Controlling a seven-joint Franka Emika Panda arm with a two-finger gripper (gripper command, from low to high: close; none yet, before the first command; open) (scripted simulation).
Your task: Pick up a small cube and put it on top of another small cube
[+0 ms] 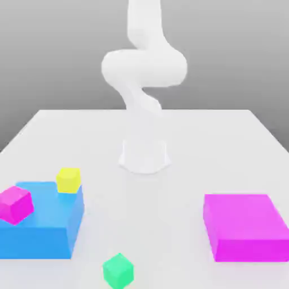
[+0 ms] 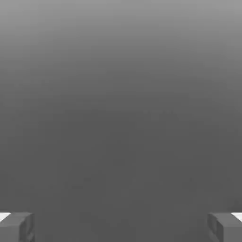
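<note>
Near the front edge of the white table (image 1: 226,147), in the exterior view, we see the small green cube (image 1: 118,270) sitting alone on the bare surface, turned so that one corner faces the camera. Nothing touches it. To the exterior view's left and a little farther back lies the flat blue block (image 1: 48,226), well apart from the green cube. On that block we find the small yellow cube (image 1: 68,180) resting at its far corner and the small magenta cube (image 1: 16,204) tilted at its left edge, partly overhanging. Across the table, on the exterior view's right, the flat magenta block (image 1: 245,226) lies by itself. Behind all of these the white arm (image 1: 144,70) rises from its round base (image 1: 144,155) at the middle of the table and bends overhead. From the hand view we make out the gripper (image 2: 121,227) with its two grey fingertips (image 2: 16,227) set far apart at opposite corners, spread wide with nothing between them, against a plain grey background.
</note>
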